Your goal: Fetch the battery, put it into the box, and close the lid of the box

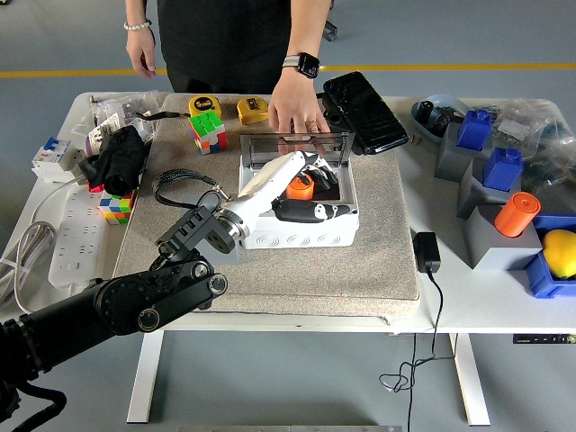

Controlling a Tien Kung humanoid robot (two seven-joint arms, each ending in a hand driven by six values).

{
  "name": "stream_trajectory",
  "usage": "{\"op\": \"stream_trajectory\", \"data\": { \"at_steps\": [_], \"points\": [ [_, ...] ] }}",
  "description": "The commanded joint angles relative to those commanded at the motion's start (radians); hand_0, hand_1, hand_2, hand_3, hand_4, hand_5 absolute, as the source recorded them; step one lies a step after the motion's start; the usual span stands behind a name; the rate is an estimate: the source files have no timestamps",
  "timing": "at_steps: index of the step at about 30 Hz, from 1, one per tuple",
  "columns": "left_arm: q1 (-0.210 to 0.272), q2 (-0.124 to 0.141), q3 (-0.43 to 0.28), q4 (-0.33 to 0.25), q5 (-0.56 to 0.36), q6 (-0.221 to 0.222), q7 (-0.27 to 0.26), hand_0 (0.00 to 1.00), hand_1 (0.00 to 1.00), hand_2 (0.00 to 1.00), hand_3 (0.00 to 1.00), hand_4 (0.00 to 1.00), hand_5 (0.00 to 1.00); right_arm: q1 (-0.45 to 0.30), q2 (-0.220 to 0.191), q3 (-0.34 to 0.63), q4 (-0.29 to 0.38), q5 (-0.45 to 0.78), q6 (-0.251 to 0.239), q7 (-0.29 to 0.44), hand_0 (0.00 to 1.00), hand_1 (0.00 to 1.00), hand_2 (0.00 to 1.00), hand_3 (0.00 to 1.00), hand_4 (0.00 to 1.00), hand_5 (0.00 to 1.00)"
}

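White table (450,297), grey mat on top. Box (301,225) at mat centre, clear lid (292,148) upright at box's 12 o'clock edge, person's hand (295,112) resting on lid top. Left hand (306,184) enters box from 8 o'clock, fingers curled around orange battery (301,187). Battery inside box cavity, upright, toward 12 o'clock wall. Whether it touches floor: cannot tell. Right arm out of view.
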Motion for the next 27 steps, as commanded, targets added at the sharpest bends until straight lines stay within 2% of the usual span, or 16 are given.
{"op": "stream_trajectory", "data": {
  "at_steps": [14,27],
  "points": [
    [0.027,0.039,-0.015,0.027,0.006,0.002,-0.002,0.506,0.574,0.516,0.521,0.953,0.403,0.0,0.0,0.012,0.009,-0.012,-0.005,0.004,0.591,0.6,0.588,0.543,0.977,0.564],
    [0.067,0.093,-0.053,0.01,0.023,0.002,-0.002,0.496,0.573,0.516,0.521,0.952,0.402,-0.002,-0.001,0.02,0.012,-0.019,-0.006,0.004,0.591,0.6,0.589,0.543,0.977,0.564]
  ]
}}
